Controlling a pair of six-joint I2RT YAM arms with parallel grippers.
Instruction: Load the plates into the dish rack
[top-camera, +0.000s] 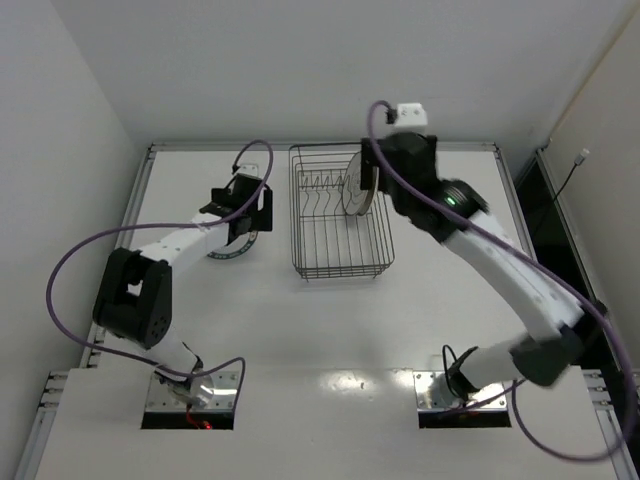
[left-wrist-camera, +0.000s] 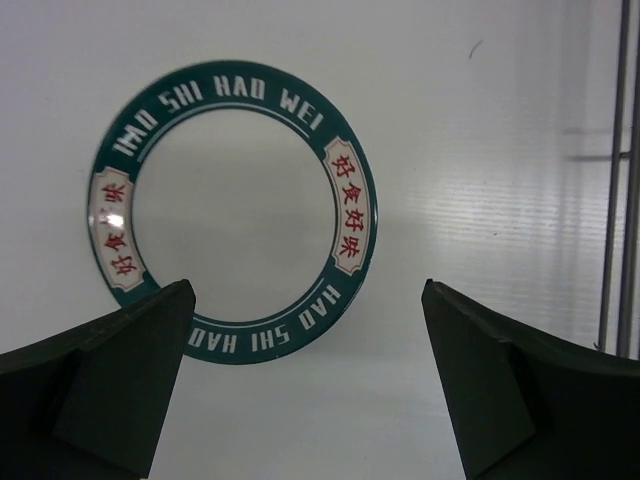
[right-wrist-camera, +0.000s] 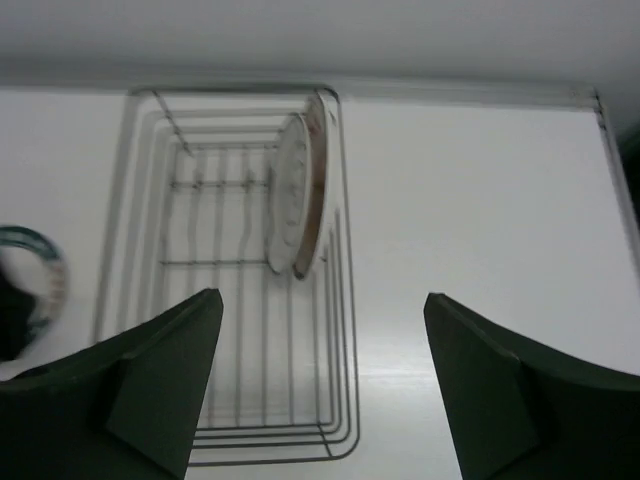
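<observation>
A plate with a dark teal lettered rim lies flat on the white table, left of the dish rack; it also shows in the top view. My left gripper is open and empty, hovering above the plate's near edge. The black wire dish rack holds two plates upright on edge at its far right. In the right wrist view these are a white plate and one with a brownish edge. My right gripper is open and empty, high above the rack's right side.
The rack's prongs to the left of the standing plates hold nothing. The raised table border runs along the far edge, with walls close behind. A purple cable loops above the left arm.
</observation>
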